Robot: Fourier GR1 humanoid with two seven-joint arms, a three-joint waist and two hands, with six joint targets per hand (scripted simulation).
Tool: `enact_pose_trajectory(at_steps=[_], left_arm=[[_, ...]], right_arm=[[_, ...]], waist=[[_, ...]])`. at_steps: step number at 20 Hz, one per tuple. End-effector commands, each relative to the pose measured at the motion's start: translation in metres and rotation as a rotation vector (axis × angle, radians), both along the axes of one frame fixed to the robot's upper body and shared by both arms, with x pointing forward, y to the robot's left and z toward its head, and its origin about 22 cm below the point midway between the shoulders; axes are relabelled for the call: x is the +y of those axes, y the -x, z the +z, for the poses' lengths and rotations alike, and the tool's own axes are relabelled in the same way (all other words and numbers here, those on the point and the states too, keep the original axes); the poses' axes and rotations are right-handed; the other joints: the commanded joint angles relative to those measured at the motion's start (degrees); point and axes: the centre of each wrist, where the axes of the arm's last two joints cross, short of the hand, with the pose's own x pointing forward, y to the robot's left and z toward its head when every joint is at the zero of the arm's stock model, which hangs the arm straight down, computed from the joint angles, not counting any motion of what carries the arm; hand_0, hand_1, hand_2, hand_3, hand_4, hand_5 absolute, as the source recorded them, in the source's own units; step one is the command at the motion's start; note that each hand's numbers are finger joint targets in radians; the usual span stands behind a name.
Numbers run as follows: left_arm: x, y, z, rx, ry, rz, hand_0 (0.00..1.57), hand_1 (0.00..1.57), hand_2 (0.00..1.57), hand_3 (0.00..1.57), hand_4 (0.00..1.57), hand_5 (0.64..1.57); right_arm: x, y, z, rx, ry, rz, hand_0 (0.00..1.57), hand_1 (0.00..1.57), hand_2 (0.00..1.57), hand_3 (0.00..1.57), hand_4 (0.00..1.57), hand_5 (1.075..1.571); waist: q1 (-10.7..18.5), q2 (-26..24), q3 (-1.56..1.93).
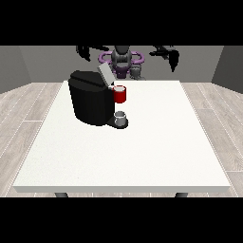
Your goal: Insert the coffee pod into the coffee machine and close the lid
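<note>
Front view. The hand at the view's left is raised above the far edge of the tabletop, well apart from everything on it; whether its fingers are spread or curled cannot be told. The hand at the view's right is raised likewise, its dark fingers pointing downward; their state also cannot be told. Neither hand touches anything. Between the two hands, the robot's torso stands behind the far edge.

The black coffee machine stands on the left half of the tabletop, toward the far side. Its lid is tilted up, open, at the top right of the body. A red thing at the machine sits just right of the body, below the lid. A grey thing, which cannot be told for the coffee pod, rests on the machine's low base, directly below the red thing.
</note>
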Motion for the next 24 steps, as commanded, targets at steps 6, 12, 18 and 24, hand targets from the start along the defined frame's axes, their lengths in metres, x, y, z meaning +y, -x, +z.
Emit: enact_pose_trajectory(at_steps=[6,12,18,24], left_arm=[[0.007,0.02,0.018,-0.064,-0.022,0.065,0.0,0.0,0.0,0.0,0.0,1.571],[0.013,0.028,0.023,-0.08,-0.041,0.069,0.0,0.0,0.0,0.0,0.0,1.571],[0.026,0.017,0.05,-0.111,-0.025,0.085,0.0,0.0,0.0,0.0,0.0,1.571],[0.009,0.023,0.039,-0.101,-0.048,0.098,0.0,0.0,0.0,0.0,0.0,1.571]], right_arm=[[-0.001,-0.025,0.006,0.004,-0.059,0.041,0.0,0.0,0.0,0.0,0.0,1.571],[0.029,-0.033,0.002,0.014,-0.028,0.04,0.0,0.0,0.0,0.0,0.0,1.571],[0.025,-0.05,0.009,-0.017,0.022,0.073,0.0,0.0,0.0,0.0,0.0,1.571],[0.032,-0.067,0.024,-0.02,0.015,0.075,0.0,0.0,0.0,0.0,0.0,1.571]], waist=[[-2.0,5.3,-0.01],[-2.41,6.34,-0.01],[-2.76,8.88,-0.01],[-2.61,10.06,-0.02]])
